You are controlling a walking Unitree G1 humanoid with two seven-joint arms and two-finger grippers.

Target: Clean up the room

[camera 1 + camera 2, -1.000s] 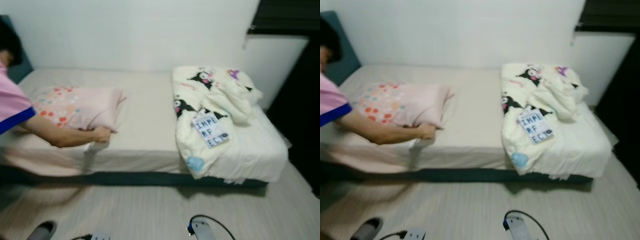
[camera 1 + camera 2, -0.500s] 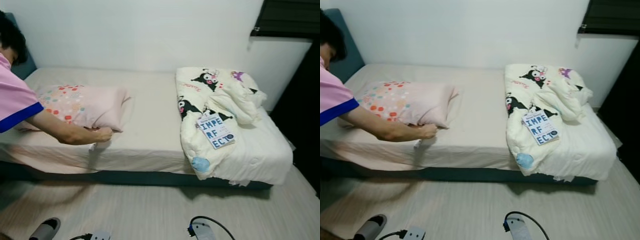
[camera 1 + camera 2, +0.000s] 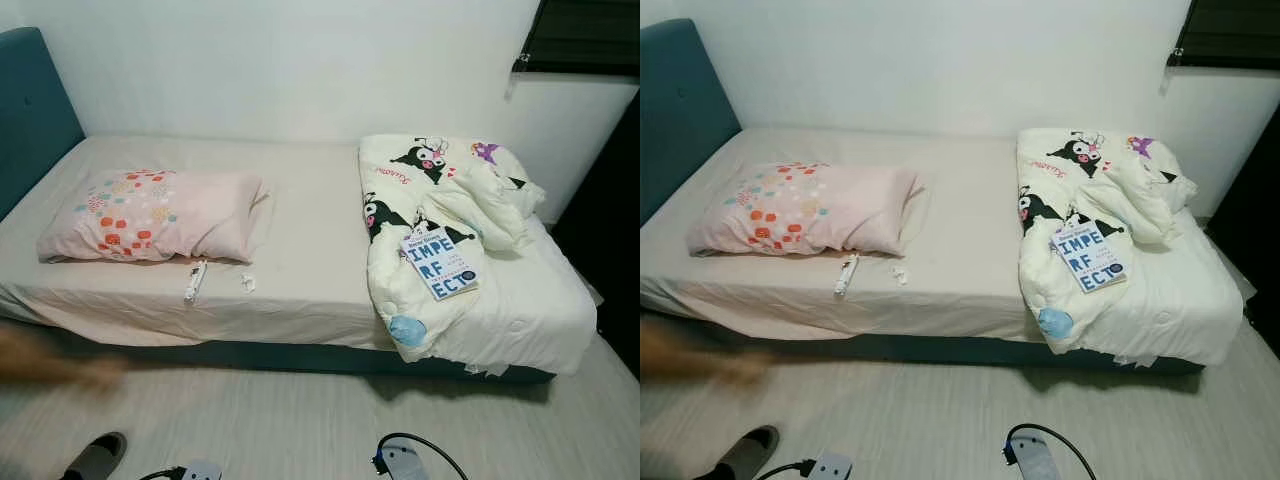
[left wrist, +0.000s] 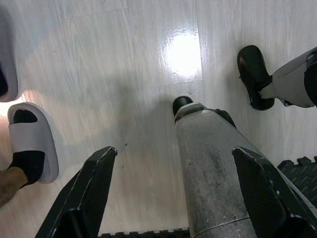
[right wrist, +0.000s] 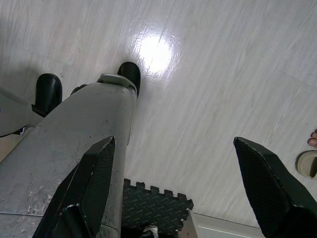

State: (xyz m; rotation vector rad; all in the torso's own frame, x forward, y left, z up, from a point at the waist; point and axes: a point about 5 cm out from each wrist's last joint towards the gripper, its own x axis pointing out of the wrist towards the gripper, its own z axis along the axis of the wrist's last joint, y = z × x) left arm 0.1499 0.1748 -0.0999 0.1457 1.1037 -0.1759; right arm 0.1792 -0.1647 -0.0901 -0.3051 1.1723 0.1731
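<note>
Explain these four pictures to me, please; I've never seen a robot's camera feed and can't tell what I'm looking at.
The top two pictures come from a pair of cameras on the head of a walking humanoid robot, so both show one scene: a bed against a white wall. On it lie a pink dotted pillow, a rumpled cartoon-print blanket with a book on top, and two small bits of litter, a white tube and a scrap, in front of the pillow. The grey pieces with black cables at the bottom are parts of the robot's own arms.

The other two pictures come from cameras on the robot's wrists, pointing down past its hanging arms. The left gripper and right gripper each show two black fingers, spread open and holding nothing. Behind them are the robot's silver legs and the floor. A person's slipper stands nearby.
</note>
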